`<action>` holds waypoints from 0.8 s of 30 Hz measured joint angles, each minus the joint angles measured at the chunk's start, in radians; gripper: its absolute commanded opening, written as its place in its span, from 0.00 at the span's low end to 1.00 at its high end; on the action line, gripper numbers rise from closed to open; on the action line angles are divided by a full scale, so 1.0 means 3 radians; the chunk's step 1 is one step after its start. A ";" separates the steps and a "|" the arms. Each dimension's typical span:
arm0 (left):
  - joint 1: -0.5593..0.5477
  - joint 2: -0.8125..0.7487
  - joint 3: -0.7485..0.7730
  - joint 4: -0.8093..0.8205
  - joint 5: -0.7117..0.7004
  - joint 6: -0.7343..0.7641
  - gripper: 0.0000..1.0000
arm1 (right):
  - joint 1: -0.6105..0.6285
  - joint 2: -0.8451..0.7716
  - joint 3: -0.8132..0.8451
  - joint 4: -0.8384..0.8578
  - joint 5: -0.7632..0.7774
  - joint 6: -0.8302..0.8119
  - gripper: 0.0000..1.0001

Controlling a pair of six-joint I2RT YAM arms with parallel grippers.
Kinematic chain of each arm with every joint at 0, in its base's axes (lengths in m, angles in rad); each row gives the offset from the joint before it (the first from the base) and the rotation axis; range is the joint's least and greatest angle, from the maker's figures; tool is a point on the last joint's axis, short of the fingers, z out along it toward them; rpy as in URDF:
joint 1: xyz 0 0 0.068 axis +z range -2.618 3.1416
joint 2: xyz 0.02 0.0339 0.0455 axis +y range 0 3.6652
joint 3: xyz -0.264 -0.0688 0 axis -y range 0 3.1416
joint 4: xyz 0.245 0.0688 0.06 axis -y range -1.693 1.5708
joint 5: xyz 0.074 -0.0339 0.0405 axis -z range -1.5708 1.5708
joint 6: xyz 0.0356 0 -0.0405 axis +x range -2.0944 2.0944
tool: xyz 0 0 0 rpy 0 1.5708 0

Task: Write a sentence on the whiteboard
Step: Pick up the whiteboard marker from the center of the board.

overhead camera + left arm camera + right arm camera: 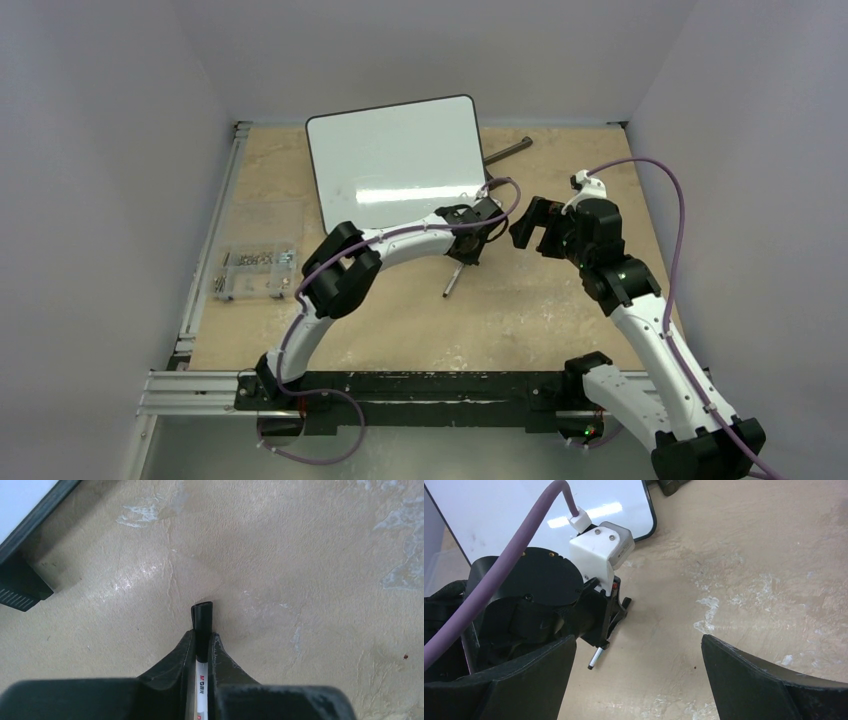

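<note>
The large glossy white rectangular whiteboard with the thin black rim stands propped on its small black feet at the far centre of the tan wooden table, its face tilted toward the arms so that it can be reached from the front. No writing shows on it, so the sentence is judged not yet begun. The left gripper is clamped on a slim white-barrelled marker with a black cap end. The barrel runs crosswise between the two fingers, and the black end projects on one side. This grip keeps the marker across the line of the wrist. The left arm reaches forward and to the right, elbow raised, with its wrist just off the near right corner of the board. Whether the marker is in contact with the table surface cannot be determined. The right gripper is held with its fingers wide apart and nothing between them. Its arm is bent so that the gripper faces the left wrist from just beside it, a pose judged suitable for pulling off the cap. A clear plastic box of small parts lies at the table's left edge, well apart from the work.
</note>
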 measured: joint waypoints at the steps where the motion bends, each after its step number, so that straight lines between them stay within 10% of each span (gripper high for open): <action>1: -0.0006 0.0000 0.0000 0.0004 -0.0006 -0.0005 0.00 | 0.0000 0.0000 0.0000 0.0000 0.0000 -0.0001 0.99; 24: 0.0000 -0.0857 -0.0245 -0.0206 0.0023 -0.0312 0.00 | 0.0000 -0.0235 -0.0118 0.0327 -0.0535 0.0009 0.99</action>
